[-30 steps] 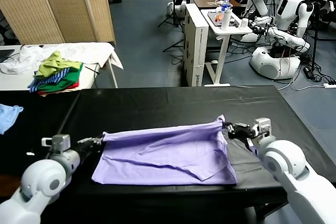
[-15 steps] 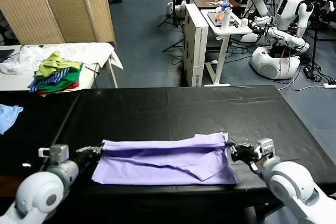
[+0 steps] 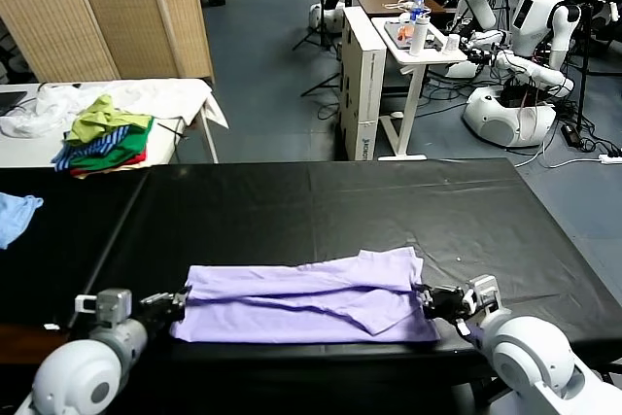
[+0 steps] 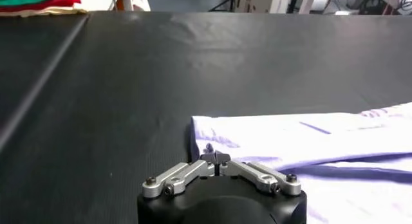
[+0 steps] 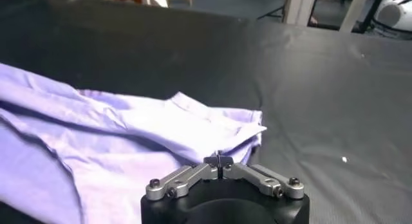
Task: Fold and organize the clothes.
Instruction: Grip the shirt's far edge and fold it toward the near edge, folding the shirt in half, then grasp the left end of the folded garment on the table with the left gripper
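Lilac T-shirt (image 3: 301,298), folded band, lengthwise left-right

A robotics lab: white humanoid robots (image 3: 533,17) and cabled equipment stands (image 3: 408,55) beyond the table.

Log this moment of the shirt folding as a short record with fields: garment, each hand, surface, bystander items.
garment: lilac T-shirt, folded over itself into a long band, lying on the table near its front edge
left hand: shut on the T-shirt's left end, low at the table
right hand: shut on the T-shirt's right end, low at the table
surface: black table
bystander items: garment pile on a white side table at the far left; light blue cloth at the left edge
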{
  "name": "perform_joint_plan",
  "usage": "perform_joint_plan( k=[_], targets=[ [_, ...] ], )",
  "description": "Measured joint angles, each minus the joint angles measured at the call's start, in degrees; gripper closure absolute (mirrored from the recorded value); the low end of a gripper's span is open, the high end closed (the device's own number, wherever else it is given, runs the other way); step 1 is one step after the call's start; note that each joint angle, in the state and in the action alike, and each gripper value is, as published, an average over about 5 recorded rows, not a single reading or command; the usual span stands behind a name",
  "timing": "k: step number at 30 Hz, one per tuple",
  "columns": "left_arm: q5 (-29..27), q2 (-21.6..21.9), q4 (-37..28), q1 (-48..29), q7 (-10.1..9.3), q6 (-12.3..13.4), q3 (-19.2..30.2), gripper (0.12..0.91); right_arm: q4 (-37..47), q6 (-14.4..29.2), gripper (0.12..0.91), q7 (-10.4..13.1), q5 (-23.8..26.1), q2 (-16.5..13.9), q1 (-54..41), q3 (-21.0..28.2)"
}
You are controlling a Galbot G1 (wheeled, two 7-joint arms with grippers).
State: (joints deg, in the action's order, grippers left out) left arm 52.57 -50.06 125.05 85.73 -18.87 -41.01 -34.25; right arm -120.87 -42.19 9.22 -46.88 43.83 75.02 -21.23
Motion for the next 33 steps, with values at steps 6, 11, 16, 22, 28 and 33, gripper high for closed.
perform_joint_plan(
  k=[6, 11, 16, 22, 28, 33],
  targets=[
    [-0.94, -0.56, -0.05, 1.13, 0.05, -0.32, 0.0, 0.883, -0.49, 0.0, 0.885, -0.93, -0.65, 0.16, 0.46, -0.37],
    [-1.41, -1.08, -0.16, 1.41, -0.11, -0.53, 0.0, 0.883, -2.38, 0.0, 0.884, -1.31, -1.77, -0.3, 1.71, -1.96],
    [-1.62, -1.42, 0.52, 1.7, -0.78, -1.13, -0.41, 0.737, -4.25, 0.0, 0.696, -1.23, -3.43, -0.17, 2.43, -4.55],
    [-1.47, -1.61, 1.81, 2.72, -1.64, -1.19, -1.89, 0.322, -2.91, 0.0, 0.319, -0.26, -3.08, 1.97, 0.35, -6.37],
    [-2.46, -2.31, 0.92, 1.14, -1.52, -1.18, -2.74, 0.131, 2.18, -0.01, 0.126, 0.78, -0.36, 6.02, -4.38, -4.03],
    [-2.26, -3.02, -1.75, -2.48, -0.82, -0.14, -1.28, 0.124, 6.24, -0.01, 0.119, 1.58, 0.67, 9.05, -8.15, -1.44]
  ],
)
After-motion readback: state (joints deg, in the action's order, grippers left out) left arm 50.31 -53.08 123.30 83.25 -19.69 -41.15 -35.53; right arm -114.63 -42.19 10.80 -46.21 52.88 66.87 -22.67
